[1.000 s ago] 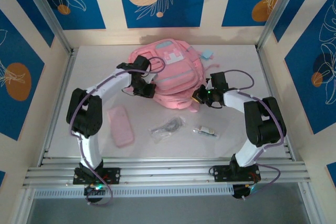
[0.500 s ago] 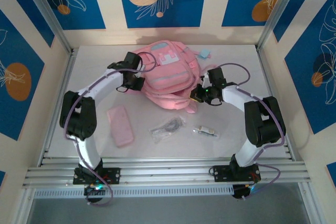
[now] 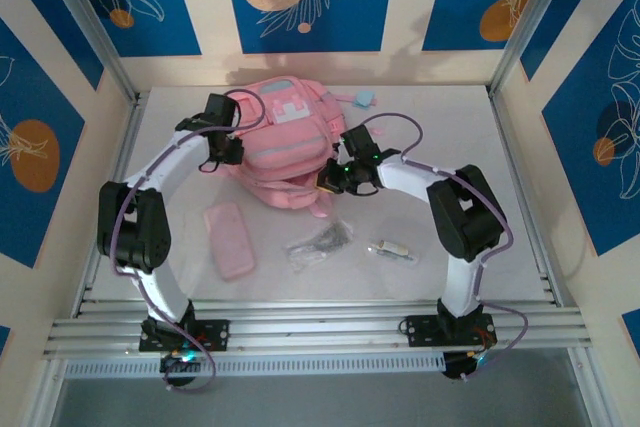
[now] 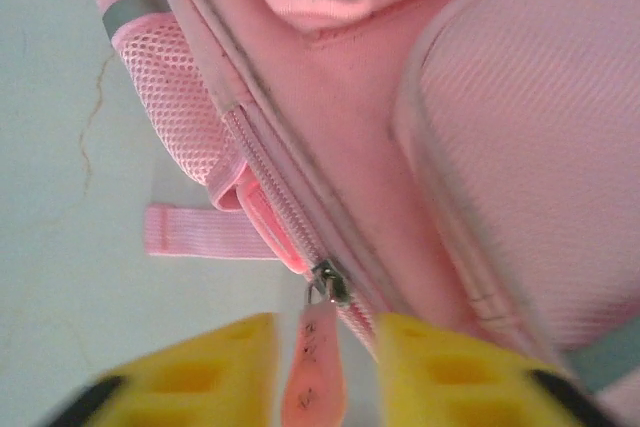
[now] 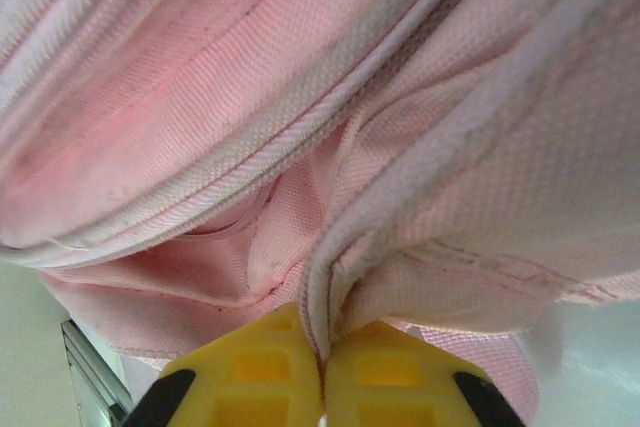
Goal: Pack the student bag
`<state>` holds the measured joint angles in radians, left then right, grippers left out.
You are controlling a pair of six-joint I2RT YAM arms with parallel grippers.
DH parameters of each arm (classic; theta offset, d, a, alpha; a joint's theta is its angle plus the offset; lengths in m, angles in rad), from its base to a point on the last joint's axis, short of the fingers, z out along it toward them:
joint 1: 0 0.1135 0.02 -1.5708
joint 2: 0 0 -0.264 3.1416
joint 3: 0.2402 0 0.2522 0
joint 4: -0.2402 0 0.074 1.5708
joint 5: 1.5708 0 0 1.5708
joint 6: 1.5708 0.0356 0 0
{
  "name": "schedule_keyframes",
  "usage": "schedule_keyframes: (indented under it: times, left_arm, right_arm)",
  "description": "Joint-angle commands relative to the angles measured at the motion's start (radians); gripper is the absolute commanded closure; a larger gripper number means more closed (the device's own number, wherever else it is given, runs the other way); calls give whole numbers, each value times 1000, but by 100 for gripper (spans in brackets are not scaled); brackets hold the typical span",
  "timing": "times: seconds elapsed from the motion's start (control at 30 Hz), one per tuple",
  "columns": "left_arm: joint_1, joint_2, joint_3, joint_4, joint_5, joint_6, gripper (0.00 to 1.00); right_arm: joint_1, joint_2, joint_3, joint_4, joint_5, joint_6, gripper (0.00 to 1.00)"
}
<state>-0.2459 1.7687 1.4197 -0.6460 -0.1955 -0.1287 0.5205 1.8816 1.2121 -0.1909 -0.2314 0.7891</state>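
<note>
The pink student bag (image 3: 285, 142) is lying toward the desk's (image 3: 450, 197) far side. The left fingers (image 4: 215, 367) are standing parted around its zipper pull (image 4: 315, 372). The right fingers (image 5: 250, 367) are pinching a bag seam.

The student bag (image 3: 285, 142) is matt woven cloth; its side pocket (image 4: 170, 97), open mesh; the left gripper's (image 4: 320, 332) fingers (image 4: 205, 372), matt plastic.

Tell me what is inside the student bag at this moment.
Of the student bag only the pink outside and a closed zip show; fabric covers its inside, so the contents cannot be seen.
</note>
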Motion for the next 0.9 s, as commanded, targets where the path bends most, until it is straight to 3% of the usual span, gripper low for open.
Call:
schedule_keyframes:
  times: [0.0,0.13,0.17,0.6,0.67,0.7,0.87]
  left_arm:
    - [7,-4,-7,-4,-12,-29,44]
    - [6,-29,-3,-23,9,-34,6]
    - [6,-40,-6,-23,28,-40,0]
    - [-27,-164,-130,124,324,-227,0]
    - [-37,-183,-162,133,326,-266,0]
    - [-43,-195,-178,126,310,-277,0]
    - [-49,-229,-237,6,216,-289,0]
  right_arm:
    - [19,-4,59,67,-42,44,77]
    - [23,-87,42,24,-5,12,56]
    - [19,-111,39,-4,12,-1,53]
    - [-166,-346,-62,-105,131,-81,38]
    - [-186,-374,-82,-98,153,-92,21]
    - [-193,-393,-97,-90,169,-97,4]
    - [-246,-473,-182,-22,149,-80,1]
